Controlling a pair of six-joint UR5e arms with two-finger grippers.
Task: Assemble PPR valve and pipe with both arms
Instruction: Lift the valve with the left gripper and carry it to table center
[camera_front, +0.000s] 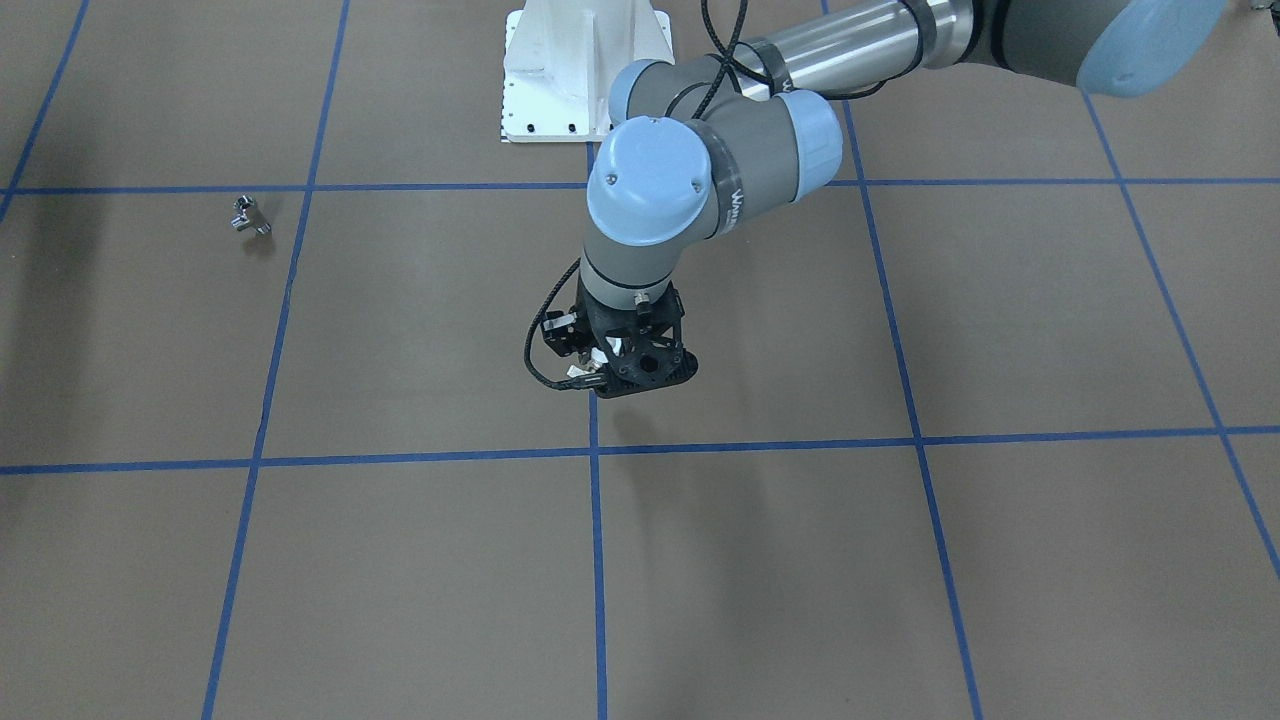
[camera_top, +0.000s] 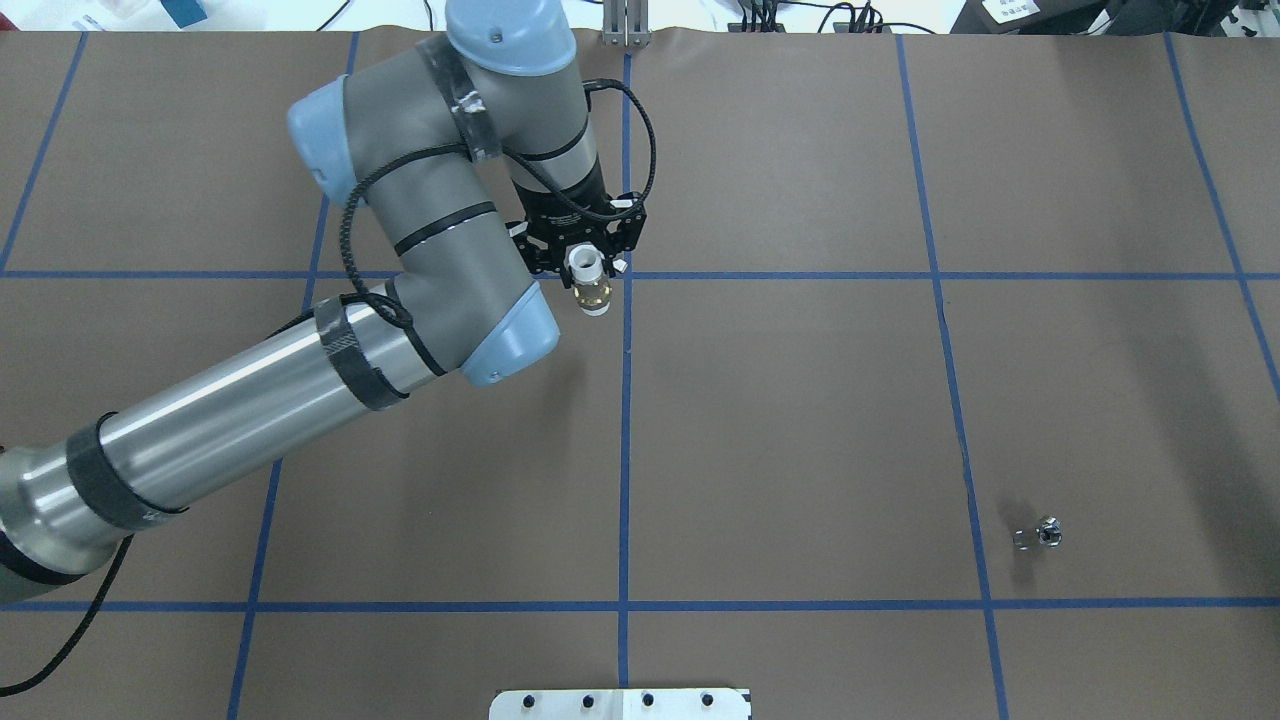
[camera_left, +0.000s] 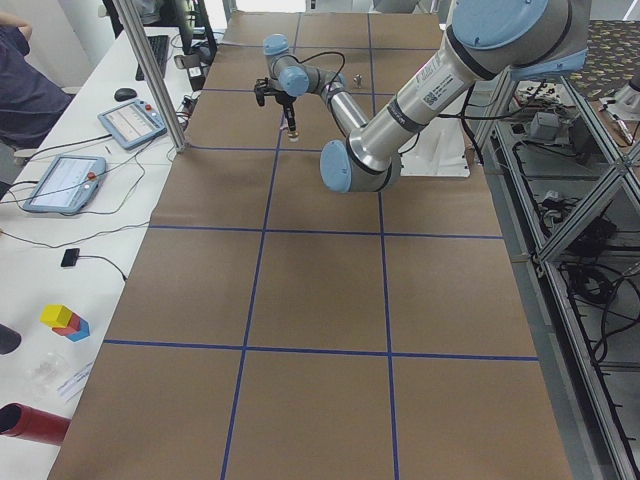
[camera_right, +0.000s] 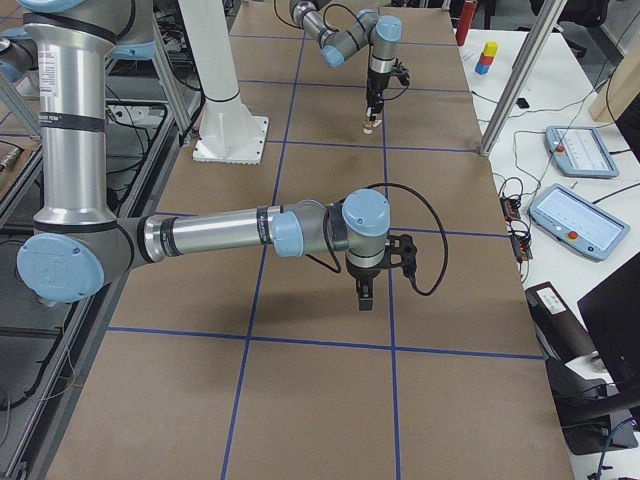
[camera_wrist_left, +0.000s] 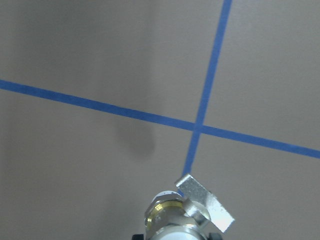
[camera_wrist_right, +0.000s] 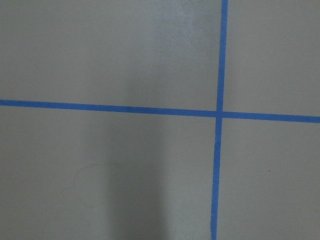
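The left gripper (camera_top: 584, 258) is holding the pipe (camera_top: 592, 290) well above the tabletop (camera_top: 800, 420), beside a crossing of blue tape lines (camera_top: 625, 450). Its jaws are clamping the white upper end, while the brass nut (camera_wrist_left: 161, 209) and a small white tag (camera_wrist_left: 205, 202) are hanging below.

The valve (camera_top: 1040, 536) is lying alone on the robot's right half of the tabletop, close to the robot's edge and well apart from the pipe, with nothing touching it. The right gripper (camera_right: 364, 298) is pointing down over that side. It is showing only in one side view, so it cannot be told whether its jaws are open or closed.

The trouble ahead is likely lying with the valve. It is tiny, shiny and T-shaped, so it may skid or roll away if the jaws are closing off-centre. The pipe, pinched only at its plastic end, may be tilting under the push of joining, leaving the two parts out of line. The dangling tag could also be getting between them.

Counted: one pipe, one valve, one tag and two arms.
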